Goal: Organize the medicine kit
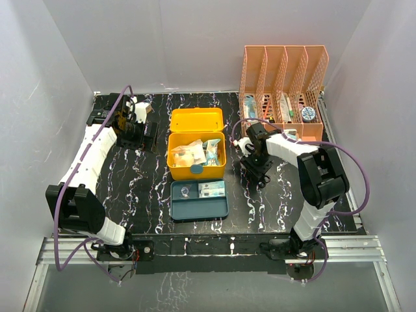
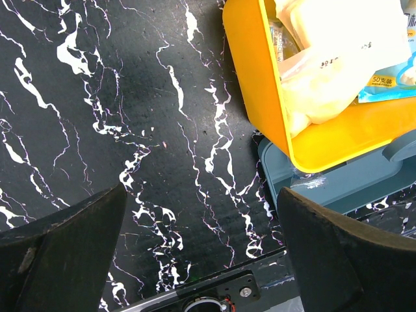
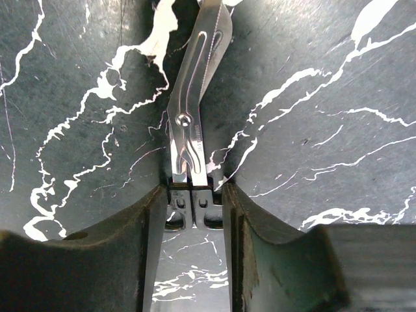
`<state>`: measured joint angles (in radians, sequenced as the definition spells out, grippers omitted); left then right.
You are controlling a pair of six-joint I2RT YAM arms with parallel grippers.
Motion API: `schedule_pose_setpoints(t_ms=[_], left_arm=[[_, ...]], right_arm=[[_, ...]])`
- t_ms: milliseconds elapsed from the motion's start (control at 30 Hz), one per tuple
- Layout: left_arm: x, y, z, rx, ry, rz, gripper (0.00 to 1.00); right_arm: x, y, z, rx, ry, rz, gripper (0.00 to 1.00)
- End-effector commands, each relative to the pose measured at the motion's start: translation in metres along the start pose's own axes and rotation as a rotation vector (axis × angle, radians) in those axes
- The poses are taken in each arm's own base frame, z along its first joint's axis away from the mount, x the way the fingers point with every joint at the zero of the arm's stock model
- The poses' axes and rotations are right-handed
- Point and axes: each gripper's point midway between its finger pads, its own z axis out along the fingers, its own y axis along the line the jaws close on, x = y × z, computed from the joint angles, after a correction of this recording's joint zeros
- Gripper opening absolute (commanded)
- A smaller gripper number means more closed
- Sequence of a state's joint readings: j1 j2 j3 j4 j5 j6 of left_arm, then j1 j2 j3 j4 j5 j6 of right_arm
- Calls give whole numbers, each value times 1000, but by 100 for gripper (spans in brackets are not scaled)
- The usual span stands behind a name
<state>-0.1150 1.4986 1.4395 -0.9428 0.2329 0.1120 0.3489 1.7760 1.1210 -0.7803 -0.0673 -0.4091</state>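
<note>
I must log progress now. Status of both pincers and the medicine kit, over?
Left pincer open, empty, beside kit. Right pincer astride scissors on table, grip unconfirmed. Kit lid up, tray lying in front. No obstruction seen.

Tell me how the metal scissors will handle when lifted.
The scissors look like polished steel: probably rigid and slippery. Lying flat on the table, they likely won't roll. Gripped at the handle end, the long blades may tip down.
</note>
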Motion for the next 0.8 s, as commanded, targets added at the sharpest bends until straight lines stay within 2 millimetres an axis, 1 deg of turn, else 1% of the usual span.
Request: schedule_pose_setpoints(t_ms=[0, 267, 433, 533, 600, 700, 767], left_arm=[[7, -3, -3, 17, 11, 2, 99], [9, -3, -3, 20, 17, 2, 99], [11, -3, -4, 17, 18, 7, 99], [12, -3, -3, 18, 19, 7, 99], [11, -3, -4, 17, 17, 8, 99], [10, -3, -4, 15, 15, 8, 99], [8, -2, -5, 11, 12, 9, 99]], right_arm=[[25, 1, 10, 11, 111, 12, 34], [24, 0, 16, 14, 127, 39, 1], [19, -3, 15, 32, 109, 61, 0], [11, -6, 8, 49, 71, 70, 0], [1, -8, -1, 59, 24, 72, 0], [-13, -11, -21, 78, -41, 71, 0], [-24, -15, -39, 98, -89, 70, 0]])
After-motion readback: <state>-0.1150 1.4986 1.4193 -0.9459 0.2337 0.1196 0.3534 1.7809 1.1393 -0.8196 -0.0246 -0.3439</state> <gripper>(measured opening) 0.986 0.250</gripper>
